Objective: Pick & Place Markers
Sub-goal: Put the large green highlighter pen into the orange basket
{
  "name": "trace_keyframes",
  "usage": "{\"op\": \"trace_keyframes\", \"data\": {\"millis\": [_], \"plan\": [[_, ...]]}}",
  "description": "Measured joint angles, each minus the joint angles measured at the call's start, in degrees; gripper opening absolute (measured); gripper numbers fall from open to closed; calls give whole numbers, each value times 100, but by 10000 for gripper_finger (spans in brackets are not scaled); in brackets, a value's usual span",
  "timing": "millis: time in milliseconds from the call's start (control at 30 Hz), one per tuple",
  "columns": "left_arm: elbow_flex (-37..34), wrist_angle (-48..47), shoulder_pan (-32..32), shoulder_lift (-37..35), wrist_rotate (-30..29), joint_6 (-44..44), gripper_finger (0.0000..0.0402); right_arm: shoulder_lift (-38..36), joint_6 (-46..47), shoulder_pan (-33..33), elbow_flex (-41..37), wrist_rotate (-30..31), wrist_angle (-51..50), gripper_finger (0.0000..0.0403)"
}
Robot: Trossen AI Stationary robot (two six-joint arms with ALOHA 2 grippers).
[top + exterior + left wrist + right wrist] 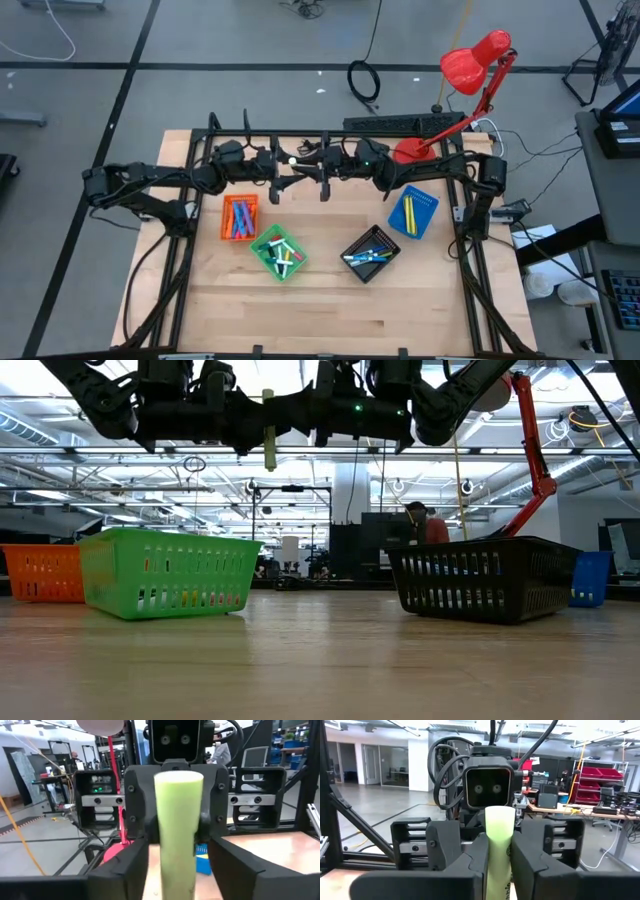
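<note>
High view: both arms meet above the back of the worktop [330,300] — a handover of one yellow-green marker [269,445].

Left gripper [283,168] and right gripper [318,170] face each other, tips nearly touching, with the marker hanging upright between them, high in the air; the right wrist view shows the right jaws closed on its barrel, while in the left wrist view the left jaws stand apart on either side of it — probably so the pen can pass to the arm nearer its tray. Below lie four trays holding sorted markers: orange tray [239,216], green tray [278,253], black tray [370,253], blue tray [412,212]. A red lamp [478,60] leans over the right rear corner, near the right arm's path.
</note>
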Motion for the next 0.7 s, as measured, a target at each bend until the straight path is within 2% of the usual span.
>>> {"op": "trace_keyframes", "data": {"millis": [167, 333, 467, 567, 700], "plan": [[2, -142, 13, 9, -15, 5, 140, -88, -61, 8, -2, 4, -6, 42], [2, -317, 55, 9, -14, 260, 62, -87, -62, -3, -2, 3, -53, 47], [-2, -404, 148, 4, 61, 59, 58, -93, -16, -4, 16, 95, -395, 75], [-7, -765, 206, -248, 90, -10, 58, -97, 137, 5, 2, 460, -935, 106], [-13, -1629, 188, -775, -330, -36, 65, -238, 82, -1, -16, 768, -1675, 144]]}}
